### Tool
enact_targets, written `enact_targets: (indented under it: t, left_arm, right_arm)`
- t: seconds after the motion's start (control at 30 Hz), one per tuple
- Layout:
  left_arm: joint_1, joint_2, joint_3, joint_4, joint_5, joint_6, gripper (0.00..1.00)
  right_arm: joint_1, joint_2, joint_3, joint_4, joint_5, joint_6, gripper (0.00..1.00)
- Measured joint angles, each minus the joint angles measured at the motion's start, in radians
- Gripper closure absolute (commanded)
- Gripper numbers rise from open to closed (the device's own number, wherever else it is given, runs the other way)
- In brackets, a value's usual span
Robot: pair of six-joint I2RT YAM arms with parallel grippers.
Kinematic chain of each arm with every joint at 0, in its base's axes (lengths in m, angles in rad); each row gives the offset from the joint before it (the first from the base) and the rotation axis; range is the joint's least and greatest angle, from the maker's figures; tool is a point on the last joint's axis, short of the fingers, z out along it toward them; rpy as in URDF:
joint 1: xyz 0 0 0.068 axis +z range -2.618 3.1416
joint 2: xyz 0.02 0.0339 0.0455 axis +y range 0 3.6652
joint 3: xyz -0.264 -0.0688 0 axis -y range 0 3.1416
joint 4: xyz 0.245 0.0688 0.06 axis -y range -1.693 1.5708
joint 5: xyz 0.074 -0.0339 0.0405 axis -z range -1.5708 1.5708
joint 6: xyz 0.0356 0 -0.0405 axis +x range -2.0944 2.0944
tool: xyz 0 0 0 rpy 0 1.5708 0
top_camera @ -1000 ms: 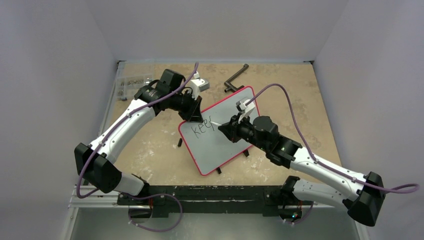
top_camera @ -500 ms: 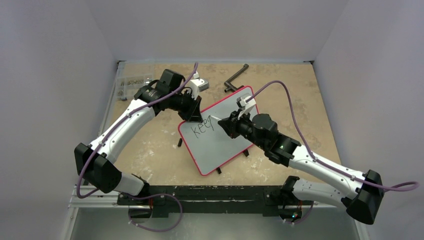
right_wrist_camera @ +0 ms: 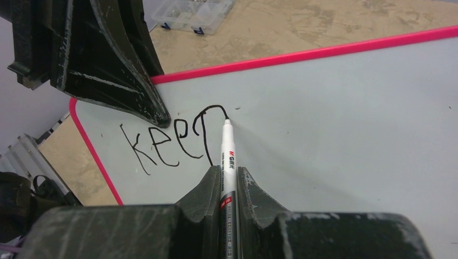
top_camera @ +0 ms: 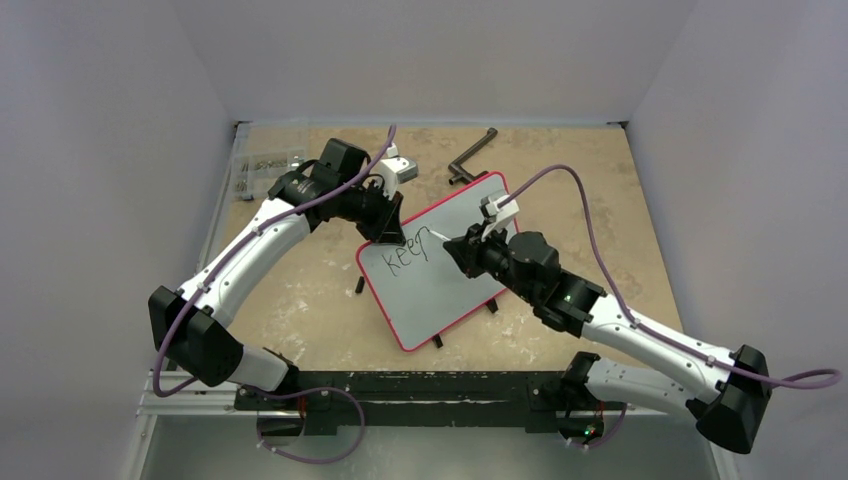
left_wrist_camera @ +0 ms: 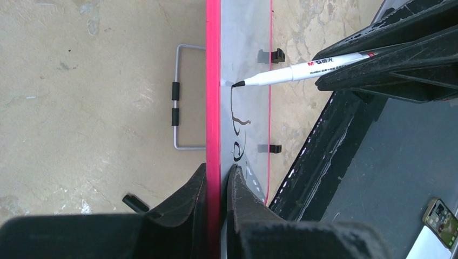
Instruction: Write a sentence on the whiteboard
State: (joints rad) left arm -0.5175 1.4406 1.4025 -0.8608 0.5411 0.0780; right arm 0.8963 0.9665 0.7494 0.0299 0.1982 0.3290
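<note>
**Since a second ago the right arm has carried its marker [right_wrist_camera: 227,151] up and over, curling the bowl onto the "p" of "keep".**

The whiteboard [right_wrist_camera: 335,118] lies skewed at mid-table between the two arms. The sentence [right_wrist_camera: 173,141] so far runs to that one word, near the board's far left corner, with the rest of the surface bare. The marker tip appears to rest on the board at the open end of the loop. The right gripper [right_wrist_camera: 227,171] is clamped on the marker's barrel. The left gripper [left_wrist_camera: 217,170] is pinched on the red rim just beside the word, steadying the board on the table [top_camera: 300,290]. The first word looks all but finished. The next move calls for closing the loop to the stem, then lifting the tip and shifting along to start the second word.
</note>
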Motion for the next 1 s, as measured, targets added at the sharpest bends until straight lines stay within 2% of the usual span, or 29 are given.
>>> enact_targets:
  t: [0.4,0.73,1.0]
  left_arm:
    - [0.000,0.000,0.000,0.000,-0.001,0.000,1.00]
    - [0.000,0.000,0.000,-0.001,-0.003,0.000,1.00]
    - [-0.003,-0.007,0.000,-0.002,-0.002,-0.006,1.00]
  right_arm:
    - [-0.001,-0.053,-0.093,0.002,-0.068,0.038,1.00]
    - [0.000,-0.022,-0.080,0.022,-0.137,0.044,1.00]
    - [-0.001,-0.040,-0.063,-0.006,-0.129,0.037,1.00]
